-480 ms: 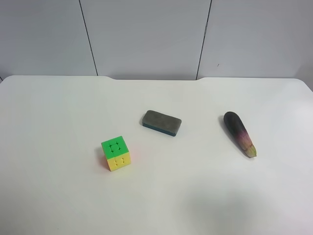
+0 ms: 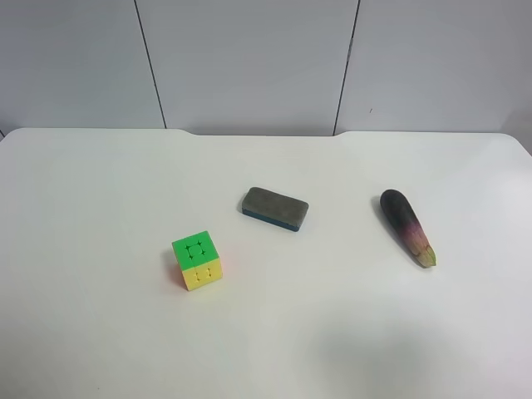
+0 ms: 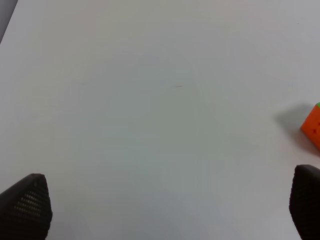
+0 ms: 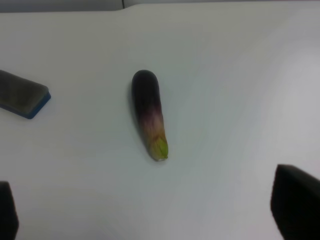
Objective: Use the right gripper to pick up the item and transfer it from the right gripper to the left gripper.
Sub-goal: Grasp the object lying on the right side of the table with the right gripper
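**Me:** Nothing has moved since a moment ago. On the high camera the eggplant (image 2: 407, 227), eraser (image 2: 275, 208) and cube (image 2: 197, 260) all sit exactly where they were on the white tabletop (image 2: 100, 183), and neither arm is in that view.

**Spotter:** Where's our item?

**Me:** It's lying flat at the high view's right, well apart from the eraser, with its pale stem tip pointing towards the near edge. My right wrist camera has it nearly centred, and nothing is touching it.

**Spotter:** And the pincers?

**Me:** The right pincer (image 4: 150, 212) is spread wide and empty, above the tabletop and short of the eggplant. The left pincer (image 3: 166, 205) is released too, with nothing between its jaws, over bare tabletop. Only an orange face of the cube shows at the edge of its view.

**Spotter:** How are you taking it?

**Me:** I reckon the pick hasn't started. The eggplant's long axis already runs between my right fingers, so they'd close across its width without any wrist roll. I'd move forward and come down over the thick dark half, not the taper, where it could squirt out. That leaves the stem end free for the left pincer to take.

**Spotter:** Any labels?

**Me:** No writing I can read. The cube's faces have small dark marks, but no brand or text anywhere
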You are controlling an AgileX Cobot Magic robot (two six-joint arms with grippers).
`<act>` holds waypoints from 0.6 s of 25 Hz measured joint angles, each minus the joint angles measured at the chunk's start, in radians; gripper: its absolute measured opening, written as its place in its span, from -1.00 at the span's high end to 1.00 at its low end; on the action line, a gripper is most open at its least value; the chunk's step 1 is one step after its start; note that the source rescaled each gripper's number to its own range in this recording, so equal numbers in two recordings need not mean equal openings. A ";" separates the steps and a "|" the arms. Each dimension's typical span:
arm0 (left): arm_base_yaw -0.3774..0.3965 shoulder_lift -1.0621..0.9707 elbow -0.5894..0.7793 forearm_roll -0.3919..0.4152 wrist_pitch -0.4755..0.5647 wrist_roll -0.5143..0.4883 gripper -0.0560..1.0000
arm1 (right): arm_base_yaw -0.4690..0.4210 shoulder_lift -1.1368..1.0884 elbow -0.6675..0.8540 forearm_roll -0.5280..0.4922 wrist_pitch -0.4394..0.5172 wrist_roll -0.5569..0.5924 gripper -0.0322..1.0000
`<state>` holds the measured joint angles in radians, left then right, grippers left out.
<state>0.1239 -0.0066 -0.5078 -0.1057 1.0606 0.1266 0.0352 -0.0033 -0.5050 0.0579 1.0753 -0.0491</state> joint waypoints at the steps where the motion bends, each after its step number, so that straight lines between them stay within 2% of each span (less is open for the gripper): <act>1: 0.000 0.000 0.000 0.000 0.000 0.000 -0.80 | 0.000 0.000 0.000 0.000 0.000 0.000 -1.00; 6: 0.000 0.000 0.000 0.000 0.000 0.000 -0.80 | 0.000 0.084 -0.018 0.008 0.014 0.000 -1.00; 15: 0.000 0.000 0.000 0.000 0.000 0.000 -0.80 | 0.000 0.524 -0.203 0.009 0.013 0.000 -1.00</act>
<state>0.1239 -0.0066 -0.5078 -0.1057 1.0606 0.1266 0.0352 0.5203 -0.7084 0.0665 1.0887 -0.0488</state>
